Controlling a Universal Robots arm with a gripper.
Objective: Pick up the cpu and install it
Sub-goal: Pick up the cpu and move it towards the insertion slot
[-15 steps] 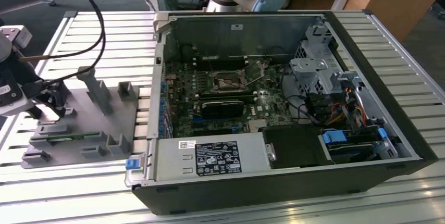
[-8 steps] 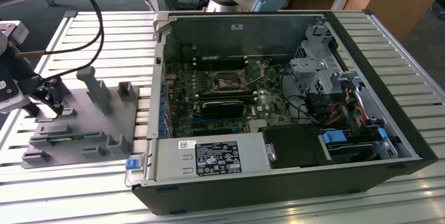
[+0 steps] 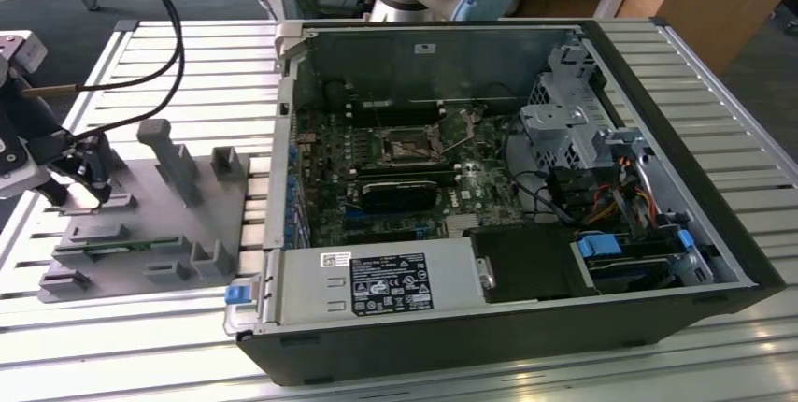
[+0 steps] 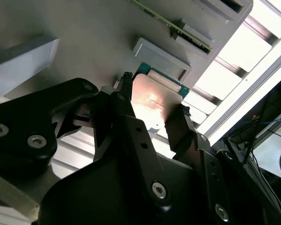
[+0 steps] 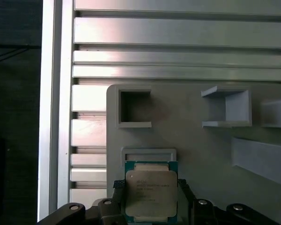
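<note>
The cpu (image 5: 151,194) sits between the tool's (image 5: 150,186) fingers (image 5: 118,190).

pincer (image 5: 151,188) | gripping cpu (image 5: 151,193) by two sides | over grey tray (image 5: 187,138)

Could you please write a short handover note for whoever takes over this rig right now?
End effector: low over the grey tray, right at the cpu. The pictures show that it has a grip.
cpu: at its slot on the tray, at the exterior view's left, outside the open case.
Socket: on the motherboard inside the case.
Done: the end effector is placed at the cpu.
Left: the cpu is not yet carried to the socket or installed.
</note>
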